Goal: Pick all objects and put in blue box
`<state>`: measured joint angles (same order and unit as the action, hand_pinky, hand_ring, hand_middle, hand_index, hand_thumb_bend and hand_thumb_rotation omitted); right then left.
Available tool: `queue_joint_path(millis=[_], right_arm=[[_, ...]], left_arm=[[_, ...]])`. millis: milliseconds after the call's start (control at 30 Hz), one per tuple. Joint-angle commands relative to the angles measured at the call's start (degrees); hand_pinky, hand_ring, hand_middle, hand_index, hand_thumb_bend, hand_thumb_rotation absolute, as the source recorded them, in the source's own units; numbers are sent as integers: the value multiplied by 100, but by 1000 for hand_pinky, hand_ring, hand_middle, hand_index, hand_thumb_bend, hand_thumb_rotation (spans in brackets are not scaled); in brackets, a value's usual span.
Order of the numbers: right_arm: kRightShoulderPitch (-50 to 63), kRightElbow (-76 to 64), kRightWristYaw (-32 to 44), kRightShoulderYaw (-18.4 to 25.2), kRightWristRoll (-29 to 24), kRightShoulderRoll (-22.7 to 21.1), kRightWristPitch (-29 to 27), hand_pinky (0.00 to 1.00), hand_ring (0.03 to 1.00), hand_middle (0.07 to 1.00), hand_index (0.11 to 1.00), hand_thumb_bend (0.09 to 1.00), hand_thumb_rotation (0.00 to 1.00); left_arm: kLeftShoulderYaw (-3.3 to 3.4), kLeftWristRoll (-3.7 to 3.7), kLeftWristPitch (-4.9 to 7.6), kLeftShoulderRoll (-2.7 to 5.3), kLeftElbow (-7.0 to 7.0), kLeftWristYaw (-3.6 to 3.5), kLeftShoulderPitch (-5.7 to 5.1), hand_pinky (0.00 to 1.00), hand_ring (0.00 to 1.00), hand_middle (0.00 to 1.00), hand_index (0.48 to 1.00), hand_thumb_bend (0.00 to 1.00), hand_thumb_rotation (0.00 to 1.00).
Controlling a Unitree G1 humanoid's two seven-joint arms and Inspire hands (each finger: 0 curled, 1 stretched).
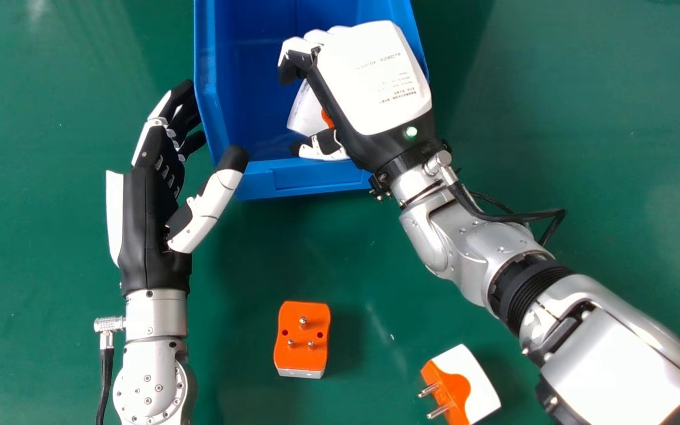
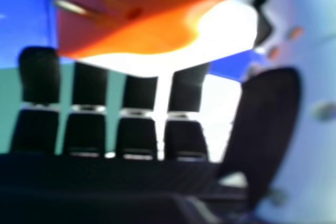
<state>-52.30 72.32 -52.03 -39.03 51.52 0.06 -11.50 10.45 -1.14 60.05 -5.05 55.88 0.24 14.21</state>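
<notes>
My right hand (image 1: 375, 77) is over the near part of the blue box (image 1: 316, 177), with its fingers and thumb curled round an orange and white plug adapter (image 1: 306, 112), partly hidden under the palm. In the right hand view this adapter (image 2: 152, 19) lies between the fingertips and thumb of my right hand (image 2: 273, 114), prongs showing. My left hand (image 1: 154, 218) is open beside the box's left wall, its thumb near the front left corner. On the table lie an orange adapter (image 1: 301, 339), prongs up, and an orange and white one (image 1: 473, 381) on its side.
The green table (image 1: 582, 118) surrounds the box. The right forearm (image 1: 493, 254) crosses above the table from the lower right, and the left forearm (image 1: 154, 366) stands along the left. Both loose adapters are between the forearms, nearer than the box.
</notes>
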Motion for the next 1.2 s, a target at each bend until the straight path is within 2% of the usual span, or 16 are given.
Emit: queue_joint_path(millis=[0,100,200,300,500,533,567,600,633,700,733,767,800,933,1000,1167], right_arm=[[-224,2,106,64,-102,47,87,313,445,502,537,495,0],[-238,-1,174,84,-132,61,141,297,429,490,537,498,0],[-255,10,198,77,-140,55,149,276,406,472,539,503,0],[-273,26,243,58,-151,53,176,268,397,466,540,504,0],[-324,27,500,-135,16,123,878,277,394,460,541,508,0],[-324,18,555,-154,21,136,976,323,448,511,532,509,24],[-321,6,601,-166,27,148,1060,323,448,511,532,509,24],[-316,-2,642,-179,40,162,1147,378,502,563,565,570,19],[-310,-2,667,-196,59,178,1243,378,502,563,565,570,19],[-296,-10,723,-223,74,206,1394,515,616,671,648,706,59],[-288,-18,760,-234,73,217,1458,515,616,671,648,706,59],[-279,-32,786,-238,65,224,1498,581,668,720,683,762,81],[-270,-46,803,-236,56,228,1525,581,668,720,683,762,81],[-241,-79,795,-246,58,245,1644,858,887,906,830,923,180],[-220,-84,755,-249,62,257,1698,909,928,940,862,952,200],[-189,-91,669,-248,61,294,1831,977,981,985,911,989,224]], left_arm=[[-14,-3,127,18,-50,9,78,833,860,848,839,803,502],[-15,35,131,10,-43,51,83,834,860,849,839,803,503],[-15,-2,141,16,-21,17,102,833,860,849,840,804,505],[-11,-5,121,24,-26,29,119,834,861,849,840,804,505],[-24,92,111,-9,-20,122,133,836,861,848,839,805,507],[-25,81,109,-6,-16,114,138,836,860,848,839,805,508],[-26,71,109,-2,-16,107,141,836,860,848,839,805,508],[-28,67,114,1,-17,103,142,834,859,848,838,805,510],[-29,61,114,4,-20,97,143,834,859,848,838,805,510],[-26,33,104,16,-27,77,142,835,860,849,839,805,510],[-24,22,100,21,-30,70,141,835,860,849,839,805,510],[-22,19,97,24,-32,70,140,835,860,849,839,806,509],[-22,24,94,24,-34,74,137,835,860,849,839,806,509],[-15,-30,95,47,-34,26,129,832,860,847,838,812,506],[-16,-58,81,52,-42,-3,115,833,860,847,837,813,504],[-5,-67,91,55,-28,-38,103,835,861,846,838,812,500]])
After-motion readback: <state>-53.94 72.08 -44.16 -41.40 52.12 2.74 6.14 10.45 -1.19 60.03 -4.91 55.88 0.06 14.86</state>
